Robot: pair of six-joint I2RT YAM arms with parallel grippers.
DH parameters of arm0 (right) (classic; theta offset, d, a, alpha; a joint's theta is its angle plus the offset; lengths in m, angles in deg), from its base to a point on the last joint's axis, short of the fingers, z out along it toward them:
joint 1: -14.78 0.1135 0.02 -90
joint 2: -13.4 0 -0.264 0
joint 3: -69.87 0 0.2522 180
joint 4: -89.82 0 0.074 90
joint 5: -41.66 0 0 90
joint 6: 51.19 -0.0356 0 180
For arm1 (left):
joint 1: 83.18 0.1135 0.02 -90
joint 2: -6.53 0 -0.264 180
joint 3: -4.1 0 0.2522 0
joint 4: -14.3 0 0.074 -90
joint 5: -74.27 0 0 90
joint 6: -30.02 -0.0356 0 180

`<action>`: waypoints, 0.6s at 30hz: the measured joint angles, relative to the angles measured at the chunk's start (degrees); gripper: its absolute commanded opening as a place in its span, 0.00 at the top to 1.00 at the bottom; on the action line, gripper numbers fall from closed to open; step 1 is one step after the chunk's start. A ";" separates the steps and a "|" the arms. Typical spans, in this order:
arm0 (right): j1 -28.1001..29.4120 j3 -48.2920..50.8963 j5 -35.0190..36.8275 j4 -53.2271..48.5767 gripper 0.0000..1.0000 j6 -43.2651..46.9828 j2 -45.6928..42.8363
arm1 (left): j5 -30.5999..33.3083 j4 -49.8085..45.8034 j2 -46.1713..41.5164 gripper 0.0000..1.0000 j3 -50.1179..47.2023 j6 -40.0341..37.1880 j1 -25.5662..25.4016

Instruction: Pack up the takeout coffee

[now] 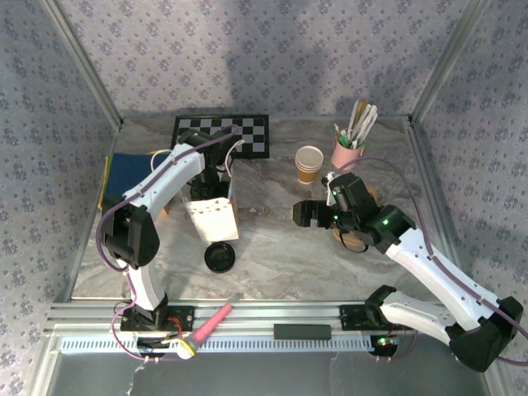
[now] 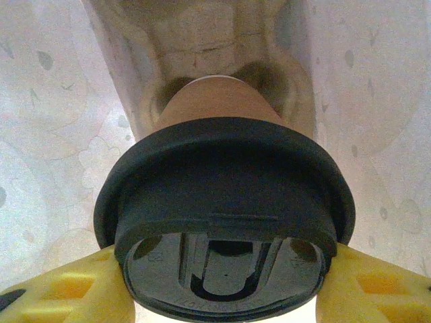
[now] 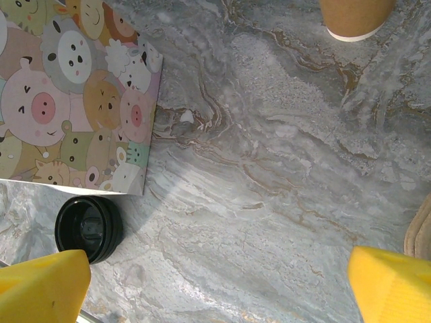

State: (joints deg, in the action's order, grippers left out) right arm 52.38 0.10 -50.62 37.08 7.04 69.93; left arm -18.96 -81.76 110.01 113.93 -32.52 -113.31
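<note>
The takeout coffee (image 2: 222, 108) is a tan-brown paper cup with a black lid (image 2: 222, 195) on it. My left gripper (image 2: 222, 289) is shut on it, one yellow finger (image 2: 60, 286) at each side of the lid. The cup points into a paper bag whose white inner walls (image 2: 54, 121) surround it. From above, the left gripper (image 1: 208, 172) sits at the back of the cartoon-printed bag (image 1: 211, 218), and the cup is hidden there. My right gripper (image 1: 307, 213) hovers open over bare marble, its yellow fingers (image 3: 40, 282) wide apart. The bag (image 3: 74, 94) lies at that view's upper left.
A loose black lid (image 1: 220, 256) (image 3: 88, 227) lies in front of the bag. A stack of nested cups (image 1: 309, 163) (image 3: 355, 17) and a pink holder of stirrers (image 1: 351, 144) stand at the back right. A checkerboard (image 1: 223, 132), a blue pad (image 1: 128, 173) and a pink-handled tool (image 1: 210, 324) lie around.
</note>
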 measured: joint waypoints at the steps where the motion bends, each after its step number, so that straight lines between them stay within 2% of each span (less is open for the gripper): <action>1: 0.00 0.00 0.02 0.02 0.00 0.00 0.00 | 0.00 -0.02 0.00 0.46 0.04 0.00 0.00; 18: 0.07 0.00 0.13 0.02 0.00 -0.02 0.02 | 0.04 -3.93 0.02 0.46 4.20 0.02 0.00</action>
State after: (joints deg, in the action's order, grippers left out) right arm 52.45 0.10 -50.49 37.10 7.02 69.95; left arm -18.91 -85.69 110.04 118.13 -32.50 -113.31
